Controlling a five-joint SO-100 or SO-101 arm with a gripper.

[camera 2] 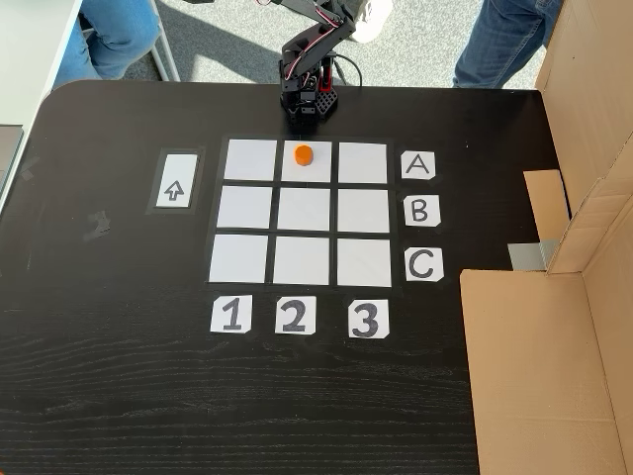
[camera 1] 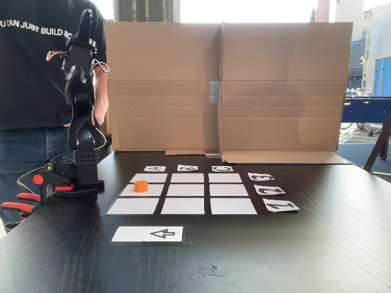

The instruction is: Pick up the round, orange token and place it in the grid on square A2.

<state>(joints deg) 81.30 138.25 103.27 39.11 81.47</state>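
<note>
The token (camera 2: 304, 154) is already sitting on a white cell, and going by the cards in the top-down fixed view it's the one lined up with A and 2, so square A2 (camera 2: 307, 168) looks filled and the placing part seems done to me. It lies flat, roughly centred and a bit toward the arm's side of the cell, not touching the black gaps around it. Working outward from the claw: the arm (camera 1: 82, 110) is folded up tall over its base at the table edge, so the claw (camera 1: 87, 21) is high up and well clear of the token, which lies below it and just out in front of the base. I honestly can't tell whether the claw is open or closed; it's dark against a dark shirt in the side fixed view and cut off by the frame in the top-down one. I can't tell whether it's moving up there either, but it's out of the way of the grid (camera 2: 243, 210). Further out than the token are the other eight cells, all bare, then the letter cards (camera 2: 420, 211) and number cards (camera 2: 295, 316) along two edges so you can read off the squares. Off to one side is the arrow strip (camera 2: 175, 180), and farthest out is the cardboard wall (camera 1: 281, 85), probably just a backdrop.
</note>
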